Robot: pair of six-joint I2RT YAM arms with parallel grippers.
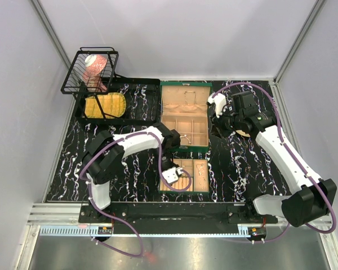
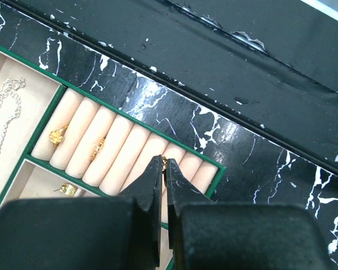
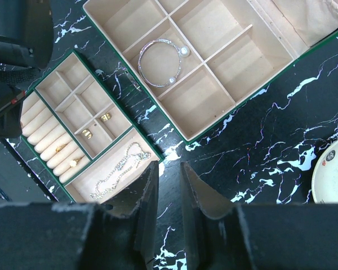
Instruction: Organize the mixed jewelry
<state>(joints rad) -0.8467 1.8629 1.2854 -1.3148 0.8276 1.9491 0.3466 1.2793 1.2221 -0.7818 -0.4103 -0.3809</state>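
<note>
One bangle (image 3: 162,62) lies in the box (image 1: 198,121) toward the far edge, and the tray (image 1: 200,169) at the near edge holds one chain (image 3: 121,169), two rings (image 2: 57,135) on its rolls and two studs (image 3: 105,117) in small cells. The left gripper (image 2: 162,161) is pinched onto one gold bit (image 2: 164,161) over the rolls, while the right gripper (image 3: 168,170), narrowly parted and empty, hangs by the single plate (image 3: 332,174) near the right edge. The table (image 1: 236,169) is black with white veins, the walls (image 1: 174,34) are pale grey, and one wire basket (image 1: 90,70) sits at the far left corner

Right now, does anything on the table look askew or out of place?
The black wire basket at the far left looks tilted, leaning over the black tray's corner with a pink item inside. The visible jewelry lies inside the beige compartments; nothing looks spilled.
</note>
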